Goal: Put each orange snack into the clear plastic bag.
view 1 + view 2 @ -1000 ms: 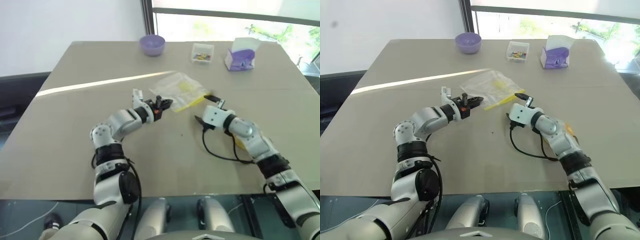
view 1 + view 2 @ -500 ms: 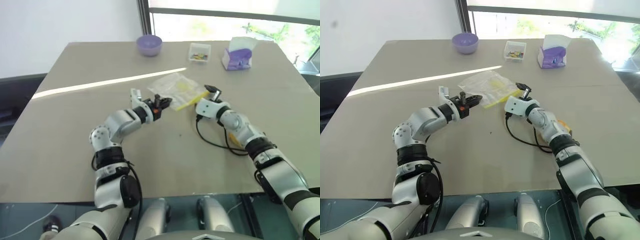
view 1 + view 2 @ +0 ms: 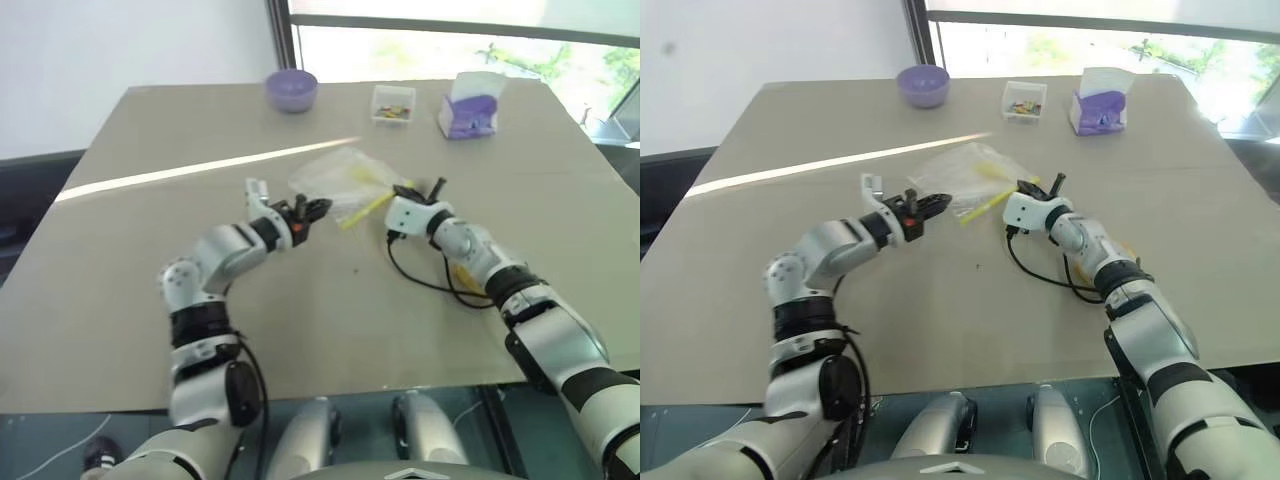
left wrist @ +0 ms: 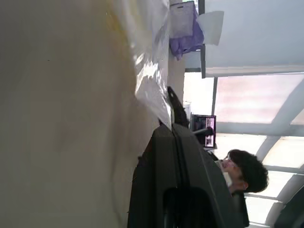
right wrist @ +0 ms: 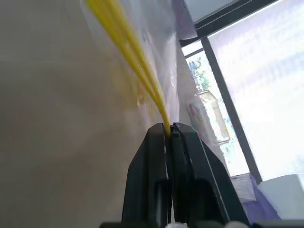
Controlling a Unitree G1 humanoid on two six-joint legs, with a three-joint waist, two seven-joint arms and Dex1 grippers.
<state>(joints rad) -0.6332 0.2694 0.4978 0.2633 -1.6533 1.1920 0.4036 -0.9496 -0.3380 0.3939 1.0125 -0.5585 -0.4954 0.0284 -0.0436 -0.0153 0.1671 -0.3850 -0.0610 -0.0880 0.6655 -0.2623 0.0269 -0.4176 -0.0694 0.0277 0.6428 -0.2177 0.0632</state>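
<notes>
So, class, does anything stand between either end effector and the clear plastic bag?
Nothing visible does: the left end effector is shut on the clear plastic bag at its edge, the right end effector on its yellow seal strip.

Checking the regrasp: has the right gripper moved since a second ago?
Yes. The right gripper moved up to the clear plastic bag, shutting on its yellow seal strip.

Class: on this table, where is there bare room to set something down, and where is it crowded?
Bare: the near edge of the tan table and its left side. Crowded: the middle, around the clear plastic bag, and the far edge with the purple bowl, small clear box and purple tissue box.
</notes>
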